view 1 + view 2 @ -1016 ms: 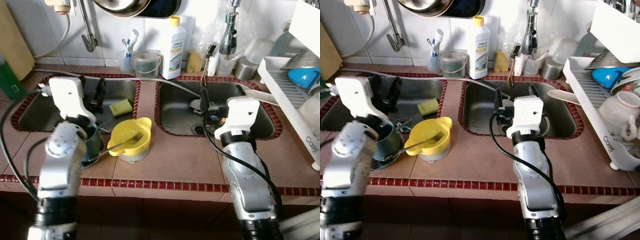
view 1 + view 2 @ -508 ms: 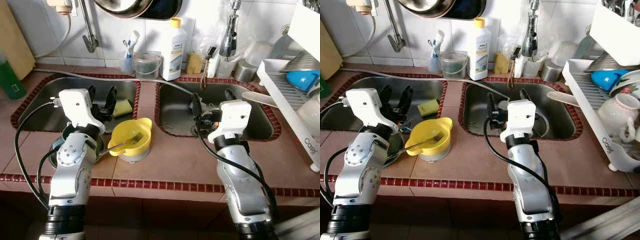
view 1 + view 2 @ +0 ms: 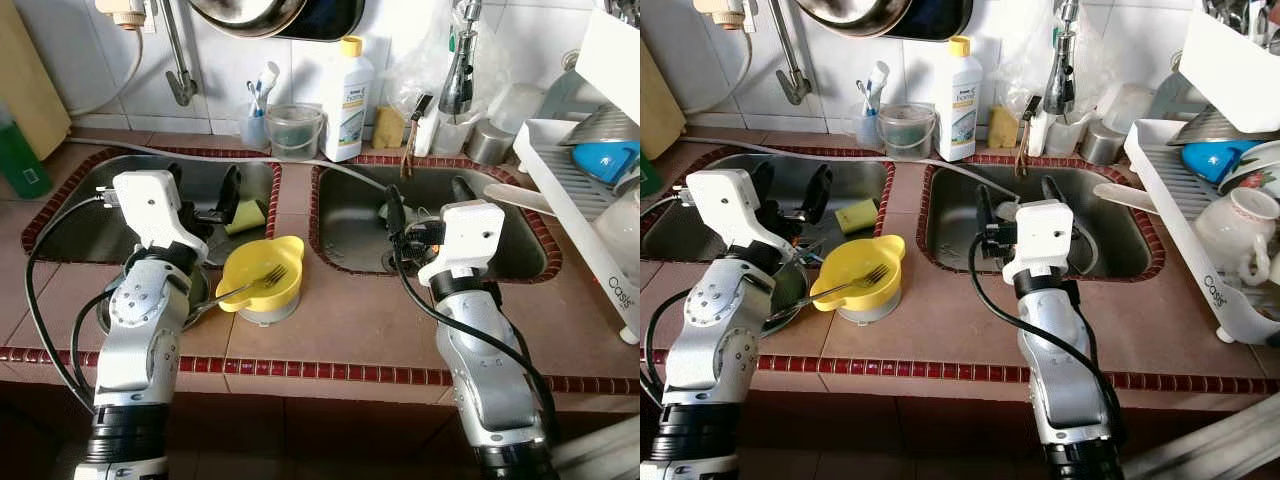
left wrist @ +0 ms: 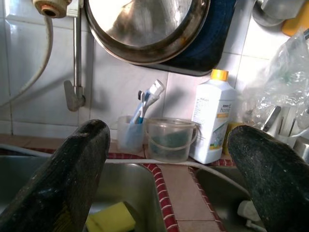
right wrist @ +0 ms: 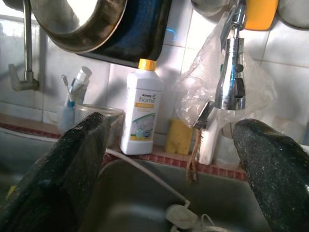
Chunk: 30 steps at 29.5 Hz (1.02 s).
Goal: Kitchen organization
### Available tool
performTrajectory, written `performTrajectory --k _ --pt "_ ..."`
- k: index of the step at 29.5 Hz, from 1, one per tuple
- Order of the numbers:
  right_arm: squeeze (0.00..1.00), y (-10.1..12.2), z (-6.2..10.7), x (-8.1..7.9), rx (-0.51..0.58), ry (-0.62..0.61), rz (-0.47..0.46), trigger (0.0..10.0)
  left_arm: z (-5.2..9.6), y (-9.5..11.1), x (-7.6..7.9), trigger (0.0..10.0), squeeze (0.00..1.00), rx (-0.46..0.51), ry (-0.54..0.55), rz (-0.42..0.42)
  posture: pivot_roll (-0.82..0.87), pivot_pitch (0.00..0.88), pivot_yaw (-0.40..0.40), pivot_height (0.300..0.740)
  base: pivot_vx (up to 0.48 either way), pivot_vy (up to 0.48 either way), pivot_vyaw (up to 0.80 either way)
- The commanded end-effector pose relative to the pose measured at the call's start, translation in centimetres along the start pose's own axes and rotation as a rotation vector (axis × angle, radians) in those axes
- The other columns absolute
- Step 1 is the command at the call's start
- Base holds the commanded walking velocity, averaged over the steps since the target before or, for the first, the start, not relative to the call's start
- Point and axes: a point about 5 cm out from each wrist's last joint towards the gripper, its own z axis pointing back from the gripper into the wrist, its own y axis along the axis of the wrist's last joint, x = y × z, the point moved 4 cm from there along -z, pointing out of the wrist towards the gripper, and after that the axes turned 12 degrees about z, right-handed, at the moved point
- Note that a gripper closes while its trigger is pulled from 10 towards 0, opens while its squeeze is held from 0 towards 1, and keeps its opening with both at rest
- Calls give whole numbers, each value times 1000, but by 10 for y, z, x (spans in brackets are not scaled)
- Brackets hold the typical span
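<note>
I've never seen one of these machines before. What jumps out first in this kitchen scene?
Two silver arms reach over a tiled counter with twin sinks: the left tool hangs open over the left sink, the right tool open over the right sink. Between them a yellow bowl with a fork sits on the counter edge. A white bottle stands at the back wall, and a dish rack fills the right side.

yellow bowl (image 3: pixel 262 277) upright on counter, fork (image 3: pixel 243 287) inside, possibly tilted
</note>
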Motion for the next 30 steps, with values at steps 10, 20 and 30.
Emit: performTrajectory --k 10,20,30 --pt "0 -3 -1 -1 -3 -7 4 10000 -1 5 9 10000 0 15 -36 -12 -185 0 8 740 0 0 0" --pt "0 6 -5 -3 40 19 -2 10000 -4 15 3 10000 0 28 -33 -96 -185 0 6 740 0 0 0" --pt "0 3 -4 -3 31 22 -1 10000 0 18 -9 10000 0 24 9 -103 -175 0 1 740 0 0 0"
